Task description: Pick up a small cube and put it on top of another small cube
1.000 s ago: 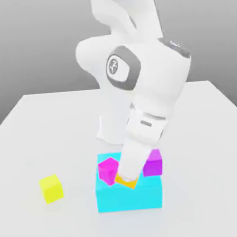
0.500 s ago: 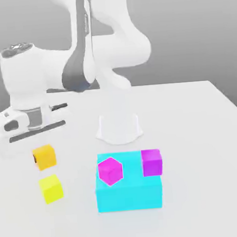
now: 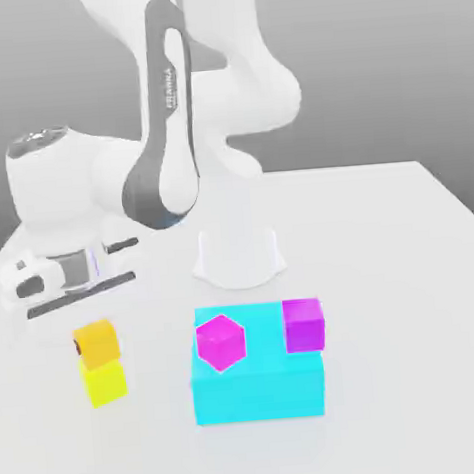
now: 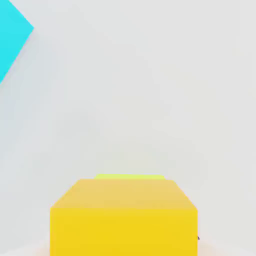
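The small amber cube (image 3: 97,342) is directly over the lemon-yellow cube (image 3: 105,383) at the exterior view's left, their faces meeting or almost meeting; I cannot tell whether a gap is left. My gripper (image 3: 94,345) comes down from the white hand (image 3: 69,277) above and is shut on the amber cube, with a dark fingertip (image 3: 77,346) showing at the cube's side. In the hand view the amber cube (image 4: 123,217) is very close, and a thin strip of the lemon-yellow cube (image 4: 129,176) shows past it.
A large cyan block (image 3: 258,392) lies at the front middle with a magenta cube (image 3: 220,342) on its top. A second magenta cube (image 3: 304,324) is at its far right corner. The arm's white base (image 3: 237,253) stands behind. A corner of the cyan block (image 4: 11,37) appears in the hand view.
The gripper has carried the amber cube from the cyan block's top over to the left, then lowered it onto the lemon-yellow cube. The magenta cubes stayed put.
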Controlling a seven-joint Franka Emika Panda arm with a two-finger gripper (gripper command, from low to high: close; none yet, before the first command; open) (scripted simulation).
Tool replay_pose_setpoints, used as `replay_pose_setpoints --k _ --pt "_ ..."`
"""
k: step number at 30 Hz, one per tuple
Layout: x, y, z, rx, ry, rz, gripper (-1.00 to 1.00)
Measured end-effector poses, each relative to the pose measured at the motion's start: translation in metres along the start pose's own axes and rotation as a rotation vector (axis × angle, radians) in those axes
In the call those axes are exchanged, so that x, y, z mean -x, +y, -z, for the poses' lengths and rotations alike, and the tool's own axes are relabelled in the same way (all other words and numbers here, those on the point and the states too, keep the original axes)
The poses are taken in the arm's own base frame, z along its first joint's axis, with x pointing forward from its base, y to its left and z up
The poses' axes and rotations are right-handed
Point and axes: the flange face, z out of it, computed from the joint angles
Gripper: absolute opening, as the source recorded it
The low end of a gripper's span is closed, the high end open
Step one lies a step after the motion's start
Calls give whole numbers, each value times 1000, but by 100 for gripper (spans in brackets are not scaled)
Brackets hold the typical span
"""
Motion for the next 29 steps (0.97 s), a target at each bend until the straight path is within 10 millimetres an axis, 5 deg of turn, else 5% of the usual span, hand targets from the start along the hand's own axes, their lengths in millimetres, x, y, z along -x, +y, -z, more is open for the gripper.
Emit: replay_pose_setpoints --k 1,2,9,29 --pt "2 1 -4 6 -1 -2 -100" --pt "3 2 -8 10 -2 -3 100" --pt "3 2 -8 11 -1 -4 100" --pt "2 0 57 8 -2 -2 100"
